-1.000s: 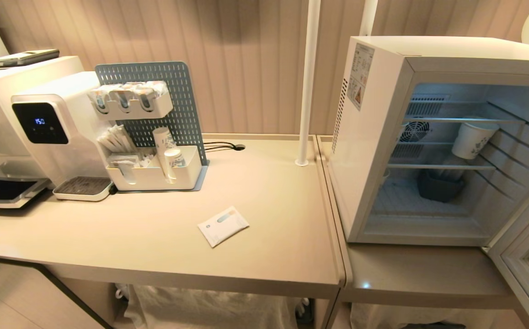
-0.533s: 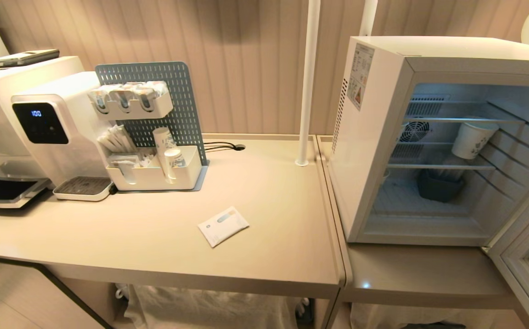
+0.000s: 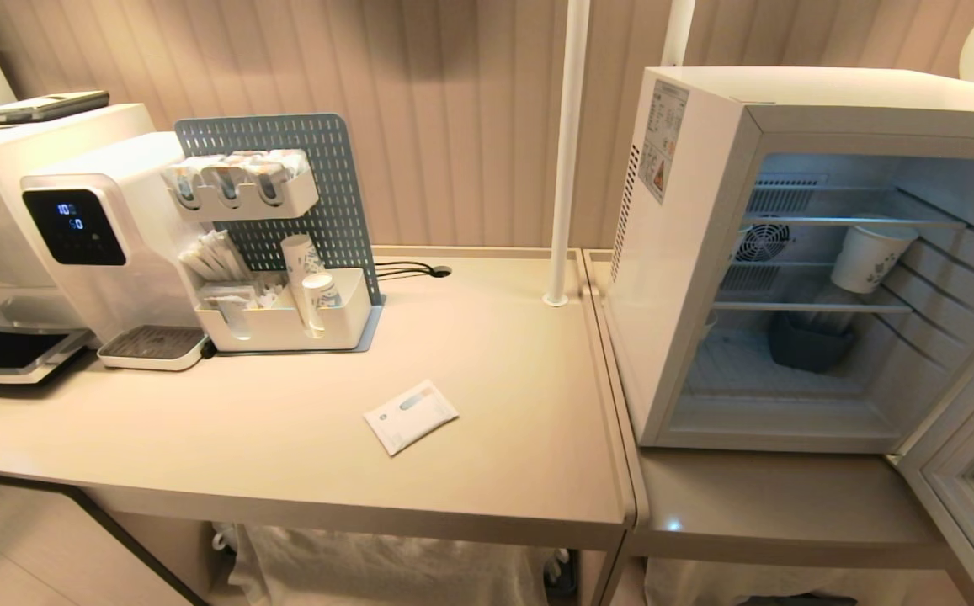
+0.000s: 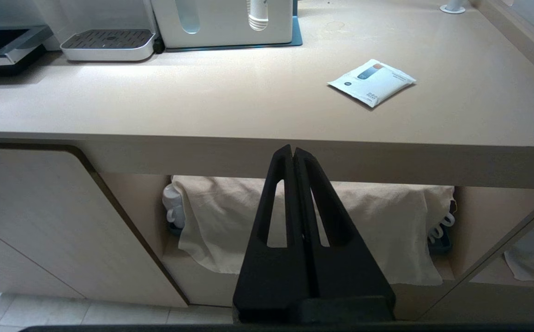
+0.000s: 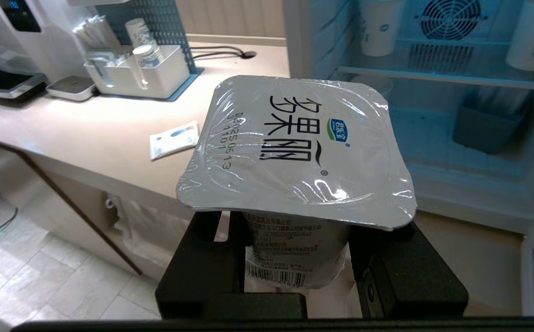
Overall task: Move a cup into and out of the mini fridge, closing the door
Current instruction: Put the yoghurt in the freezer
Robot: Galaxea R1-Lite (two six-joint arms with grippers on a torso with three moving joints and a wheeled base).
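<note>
Right tool (image 5: 297,258) clamps the cup (image 5: 294,152) before the open mini fridge (image 5: 433,138), outside its mouth; left tool (image 4: 293,159) sits shut, parked. The grip, seemingly low, could let the cup tip against a glass shelf (image 5: 433,76).

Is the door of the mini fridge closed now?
No, the door stands swung open at the right, and the mini fridge shows its lit shelves.
</note>
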